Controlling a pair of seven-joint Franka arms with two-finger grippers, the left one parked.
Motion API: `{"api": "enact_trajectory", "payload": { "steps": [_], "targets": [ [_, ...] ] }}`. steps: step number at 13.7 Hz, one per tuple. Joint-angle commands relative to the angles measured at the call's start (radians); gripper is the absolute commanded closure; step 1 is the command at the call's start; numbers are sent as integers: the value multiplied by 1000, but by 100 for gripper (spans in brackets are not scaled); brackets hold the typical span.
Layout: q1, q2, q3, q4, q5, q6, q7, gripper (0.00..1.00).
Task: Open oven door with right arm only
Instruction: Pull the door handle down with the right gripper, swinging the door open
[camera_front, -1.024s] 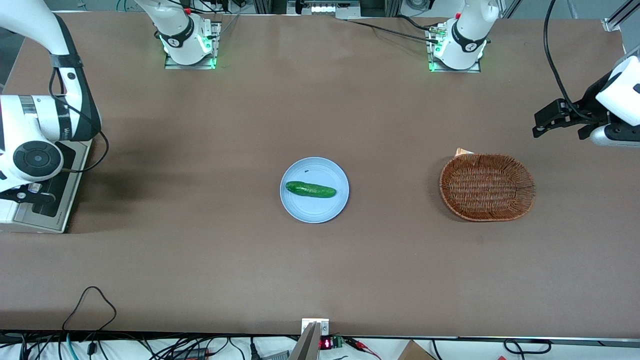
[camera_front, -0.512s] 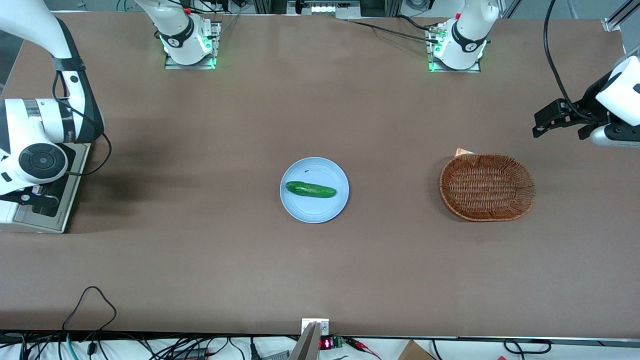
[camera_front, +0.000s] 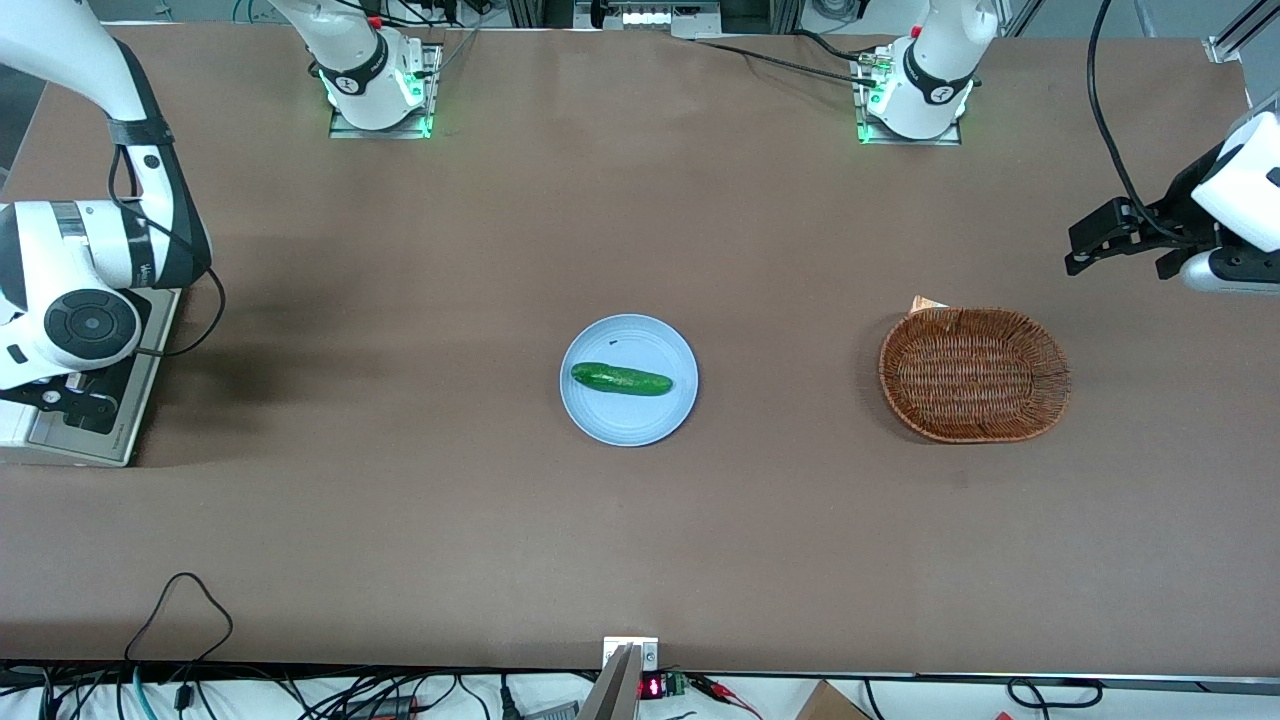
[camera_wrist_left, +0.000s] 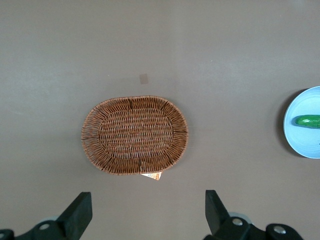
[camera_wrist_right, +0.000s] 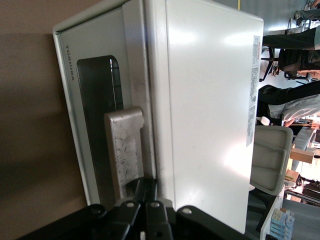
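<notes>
The oven (camera_front: 60, 440) stands at the working arm's end of the table, mostly covered by the right arm (camera_front: 75, 270). Its door (camera_front: 128, 375) shows a beige frame and dark glass. In the right wrist view the oven door (camera_wrist_right: 95, 115) lies about flush against the white oven body (camera_wrist_right: 210, 110), with its pale bar handle (camera_wrist_right: 125, 150) standing out from it. My gripper (camera_wrist_right: 150, 186) is shut, its two black fingers pressed together in the gap between the handle and the door's upper edge. From the front the gripper (camera_front: 65, 395) is a dark shape over the door.
A blue plate (camera_front: 650, 415) with a green cucumber (camera_front: 621, 379) sits mid-table. A wicker basket (camera_front: 974, 374) lies toward the parked arm's end, with a small tan scrap at its rim. Cables hang along the table edge nearest the front camera.
The right arm's wrist and round joint cap have shifted slightly toward the table's middle. The oven door looks the same.
</notes>
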Motion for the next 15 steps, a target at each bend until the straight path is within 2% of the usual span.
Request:
{"api": "enact_trajectory", "payload": {
  "steps": [1,3,5,10,15],
  "targets": [
    [2,35,6,5,4,46,30,100],
    [4,36,10,5,16,48,39,100],
    [7,35,10,5,56,67,40,100],
    [7,38,12,-3,60,77,40,100],
    [9,44,12,-17,96,110,40,100]
  ]
}}
